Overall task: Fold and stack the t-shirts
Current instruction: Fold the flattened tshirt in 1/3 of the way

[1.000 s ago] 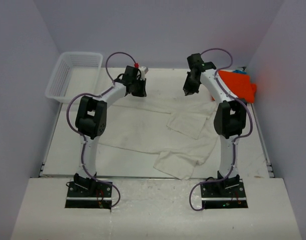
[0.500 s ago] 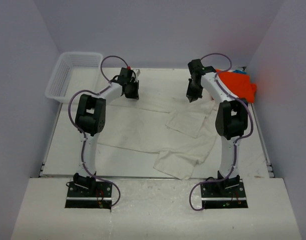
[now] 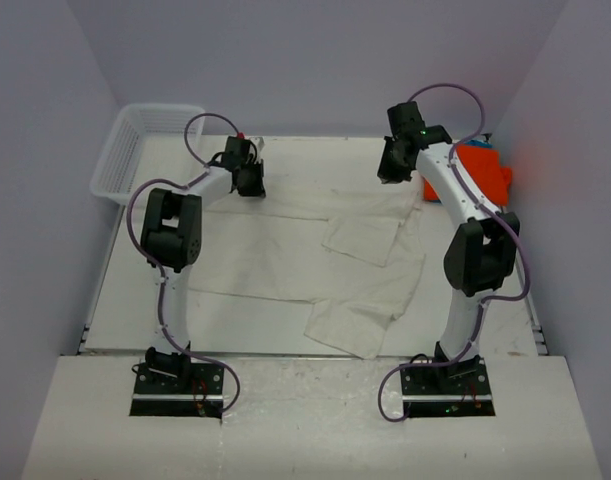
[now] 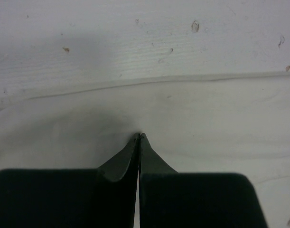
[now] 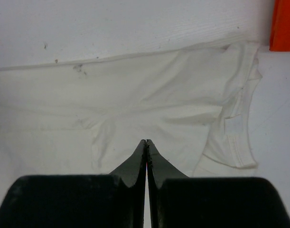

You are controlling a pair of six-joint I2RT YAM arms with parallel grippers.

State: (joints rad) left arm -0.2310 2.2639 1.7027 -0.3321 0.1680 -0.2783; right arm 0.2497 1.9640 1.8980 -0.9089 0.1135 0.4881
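Cream t-shirt (image 3: 275, 255) lies spread, partly folded (orange one (image 3: 488, 172) bunched nearby).

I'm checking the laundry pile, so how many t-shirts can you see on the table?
2: a cream t-shirt spread across the middle, and an orange t-shirt bunched at the far right edge. More may hide beneath it.

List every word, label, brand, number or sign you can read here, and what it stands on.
None. No text, label, brand, number or sign is readable in any view: the cream t-shirt, the orange t-shirt, the white basket and the table show none.
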